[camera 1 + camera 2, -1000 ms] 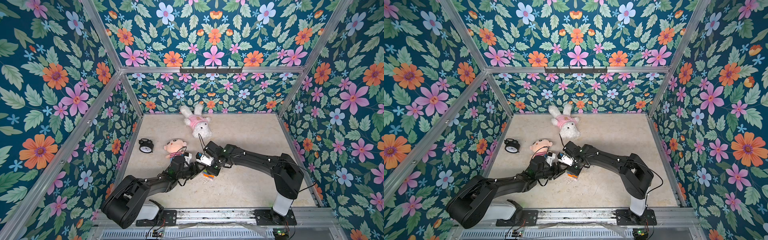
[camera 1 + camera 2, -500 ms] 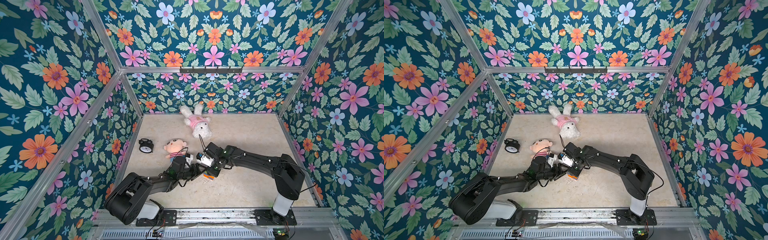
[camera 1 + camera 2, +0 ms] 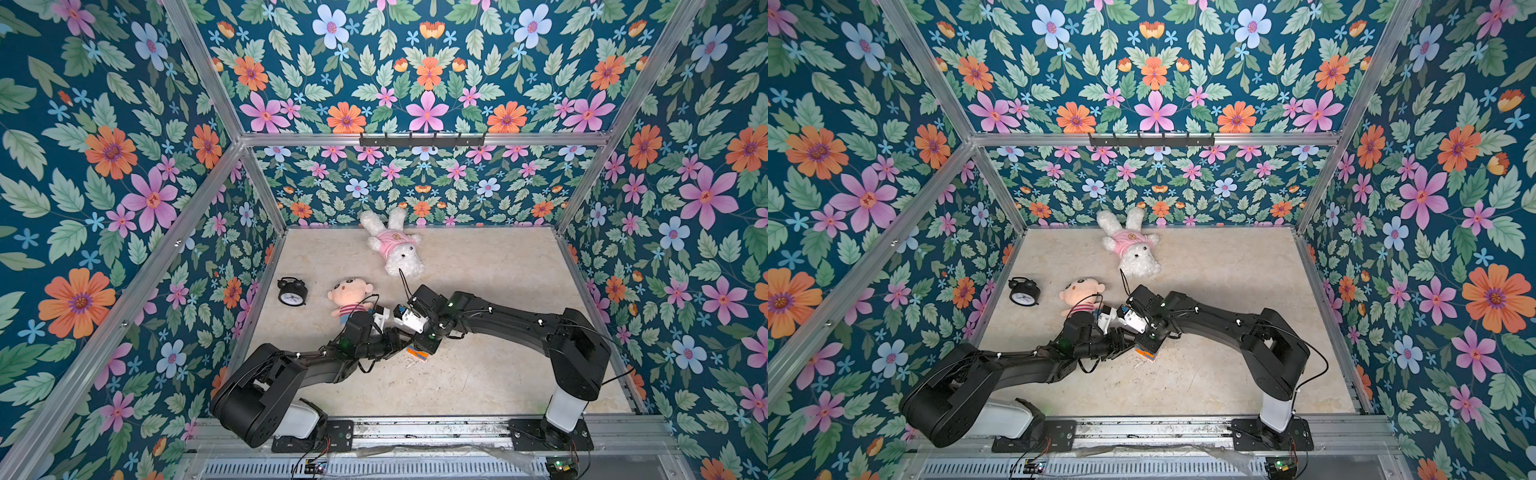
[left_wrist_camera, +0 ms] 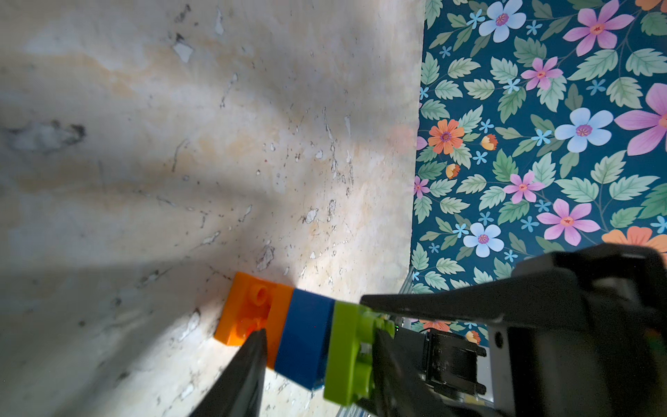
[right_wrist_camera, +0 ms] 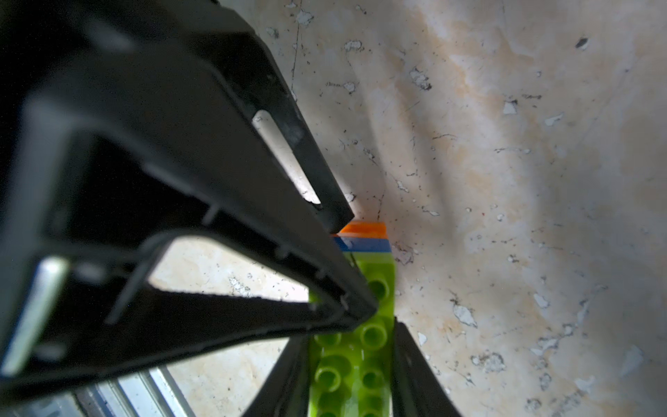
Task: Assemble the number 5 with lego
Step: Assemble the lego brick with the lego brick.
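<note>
Assembly is at the pressing stage, we judge: bricks are being squeezed together, not fetched. The stack (image 3: 417,354) sits low at the worktop (image 3: 478,386), nearer its front edge than its back edge and about midway between the side edges. Whether it rests on the surface or hangs just above we cannot tell. In the left wrist view we read three layers joined face to face: orange brick (image 4: 249,310), blue brick (image 4: 306,339), green brick (image 4: 346,346). Further bricks we cannot make out, so we take these three to be the whole set.

Our right gripper (image 5: 352,339) is clamped narrowly on the long sides of the green brick and so carries the stack. Our left gripper (image 4: 317,330) straddles the layers, one fingertip at the orange face, the other at the studded green face. Its jaws stand partway in, and we cannot tell whether they press yet.

Next, we think, comes a firm, square squeeze along the stacking line while the right grip resists, so that nothing twists or pops apart. After that the missing pieces must be added.

Both arms lie low. The left arm (image 3: 316,365) stretches from the front left corner toward the middle. The right arm (image 3: 519,324) reaches across from the front right corner, elbow bent, and the two wrists meet head to head over the stack.
</note>
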Controlling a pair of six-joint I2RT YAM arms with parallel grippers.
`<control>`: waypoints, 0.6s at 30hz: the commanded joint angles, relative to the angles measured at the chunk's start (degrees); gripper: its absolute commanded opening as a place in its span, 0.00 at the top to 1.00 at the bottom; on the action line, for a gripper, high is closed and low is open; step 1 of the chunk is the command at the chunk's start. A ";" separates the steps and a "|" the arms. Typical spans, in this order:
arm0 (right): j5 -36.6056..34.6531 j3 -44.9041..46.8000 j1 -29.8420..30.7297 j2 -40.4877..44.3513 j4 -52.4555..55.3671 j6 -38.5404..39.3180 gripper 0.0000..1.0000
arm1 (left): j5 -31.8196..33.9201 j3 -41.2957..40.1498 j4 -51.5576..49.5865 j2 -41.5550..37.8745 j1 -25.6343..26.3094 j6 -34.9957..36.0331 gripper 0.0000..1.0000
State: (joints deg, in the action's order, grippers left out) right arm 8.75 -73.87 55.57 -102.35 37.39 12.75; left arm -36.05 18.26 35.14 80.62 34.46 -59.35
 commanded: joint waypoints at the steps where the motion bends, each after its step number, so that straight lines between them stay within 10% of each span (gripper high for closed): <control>1: 0.24 0.30 0.19 0.03 2.52 -1.40 0.64 | 0.06 0.19 -2.46 -0.28 0.08 1.90 0.49; 18: 2.06 1.69 0.59 3.13 0.71 -1.74 0.52 | -0.71 0.66 -3.71 -1.02 0.43 3.01 0.48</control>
State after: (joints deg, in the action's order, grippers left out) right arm 10.41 -72.34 56.05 -99.53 37.58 11.49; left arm -36.75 18.79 32.51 79.70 34.87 -57.36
